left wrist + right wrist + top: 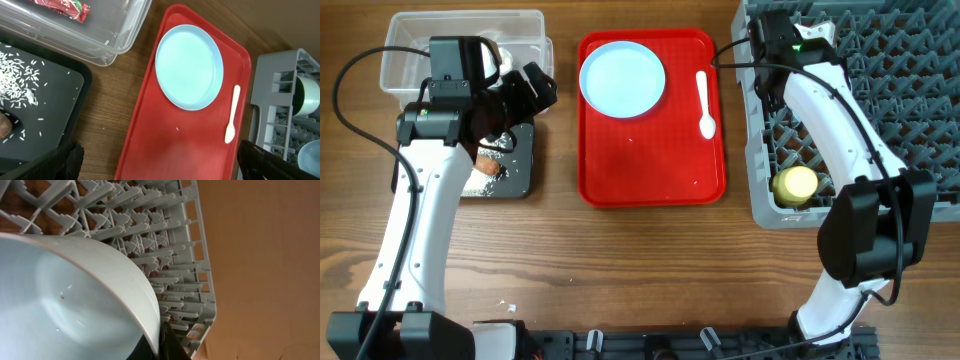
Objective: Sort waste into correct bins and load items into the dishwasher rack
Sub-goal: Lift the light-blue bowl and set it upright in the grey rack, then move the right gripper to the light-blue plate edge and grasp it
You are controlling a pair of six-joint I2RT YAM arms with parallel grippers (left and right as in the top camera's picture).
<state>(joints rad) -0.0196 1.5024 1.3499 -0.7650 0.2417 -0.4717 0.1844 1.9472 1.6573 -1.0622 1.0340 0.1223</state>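
- Overhead: we see the left gripper (pixel 523 90) hanging over the near right corner of the clear tub (pixel 405 62). The two bins touch along one edge.
- The red tray (pixel 650 170) lies in the middle with a strip of bare table (pixel 650 270) on either side. The plate (pixel 622 78) fills its far left corner. The spoon (pixel 706 104) lies along its right rim, apart from the plate.
- The right gripper (pixel 782 38) sits inside the far left corner of the dishwasher rack (pixel 920 60). The yellow cup (pixel 795 185) stands in the near left corner, beside that arm's forearm.
- Left wrist: our fingers (pixel 65 160) are spread wide with nothing between them. The red wrapper (pixel 62 5) lies in the tub, and rice (pixel 15 82) is scattered on the black tray.
- Right wrist: a light blue bowl (pixel 65 305) crowds the pegs. One dark finger (pixel 167 342) lies on either side of its rim.
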